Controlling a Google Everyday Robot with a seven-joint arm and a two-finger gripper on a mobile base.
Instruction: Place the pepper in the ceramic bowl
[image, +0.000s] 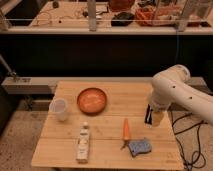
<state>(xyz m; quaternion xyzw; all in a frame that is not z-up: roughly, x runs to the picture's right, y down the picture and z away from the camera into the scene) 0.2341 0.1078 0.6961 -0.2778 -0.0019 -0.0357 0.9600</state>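
Note:
The orange-red pepper (126, 129) lies on the wooden table (107, 117), right of centre, tip pointing away, stem end near the sponge. The round orange-brown ceramic bowl (92, 100) sits at the back centre-left, and I see nothing inside it. My gripper (150, 117) hangs from the white arm (175, 92) over the table's right side, right of the pepper and apart from it. It holds nothing that I can see.
A blue-grey sponge (139, 146) lies just front-right of the pepper. A translucent white cup (59, 109) stands at the left. A white bottle (83, 143) lies near the front edge. A dark counter wall runs behind the table.

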